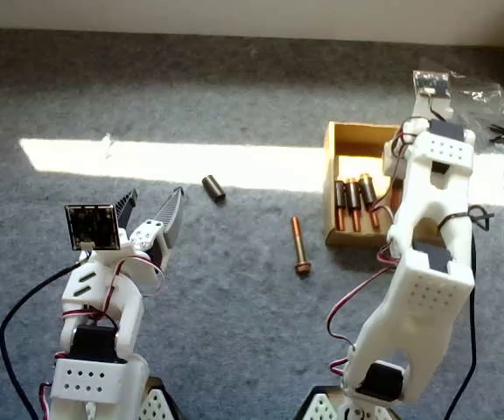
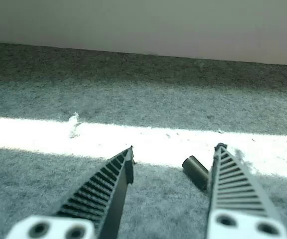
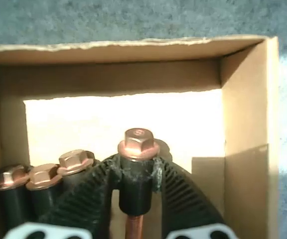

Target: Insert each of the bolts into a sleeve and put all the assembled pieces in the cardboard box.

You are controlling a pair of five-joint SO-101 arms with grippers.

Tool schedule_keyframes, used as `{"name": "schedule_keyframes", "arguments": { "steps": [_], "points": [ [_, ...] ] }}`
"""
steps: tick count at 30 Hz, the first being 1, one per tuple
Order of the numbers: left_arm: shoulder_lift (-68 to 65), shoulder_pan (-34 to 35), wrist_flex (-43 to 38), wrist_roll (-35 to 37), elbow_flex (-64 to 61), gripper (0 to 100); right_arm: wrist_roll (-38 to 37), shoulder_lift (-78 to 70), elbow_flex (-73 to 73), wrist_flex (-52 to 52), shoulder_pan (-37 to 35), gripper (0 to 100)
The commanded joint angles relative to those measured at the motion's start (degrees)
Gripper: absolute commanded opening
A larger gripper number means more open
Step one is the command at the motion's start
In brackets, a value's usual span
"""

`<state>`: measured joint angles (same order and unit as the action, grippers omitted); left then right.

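Three assembled pieces (image 3: 43, 180) in cardboard box (image 3: 245, 99); fingers (image 3: 81, 199) grip fourth piece (image 3: 138, 144).

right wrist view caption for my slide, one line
Right tool holds a copper hex-head bolt in its black cylindrical sleeve over the brown cardboard box, beside three assembled pieces.

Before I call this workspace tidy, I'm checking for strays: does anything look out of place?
Yes. One bare bolt and one empty sleeve lie apart on the carpet, outside the cardboard box, not yet joined. A small white scrap also sits on the carpet.
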<state>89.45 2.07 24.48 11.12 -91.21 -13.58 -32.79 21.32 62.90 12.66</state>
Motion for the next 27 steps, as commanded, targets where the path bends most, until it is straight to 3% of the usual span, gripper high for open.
{"name": "schedule_keyframes", "arguments": {
  "steps": [1,5,10,17,27],
  "points": [
    [-0.48,0.66,-1.32,-0.18,0.48,24,-3.69,0.92,3.65,0.22,-0.31,0.6],
    [-0.48,0.66,-1.32,-0.18,0.48,24,-4.13,0.75,3.38,0.22,-1.19,1.7],
    [-0.48,0.66,-1.32,-0.18,0.48,24,-4.13,0.84,1.01,0.22,-1.8,13.5],
    [-0.48,0.75,-1.32,-0.18,0.4,24,-4.13,1.19,1.1,0.31,-3.91,14.2],
    [-0.48,0.75,-1.32,-0.26,0.4,24,-3.87,6.81,16.04,17.98,-10.77,10.1]
  ]
}}
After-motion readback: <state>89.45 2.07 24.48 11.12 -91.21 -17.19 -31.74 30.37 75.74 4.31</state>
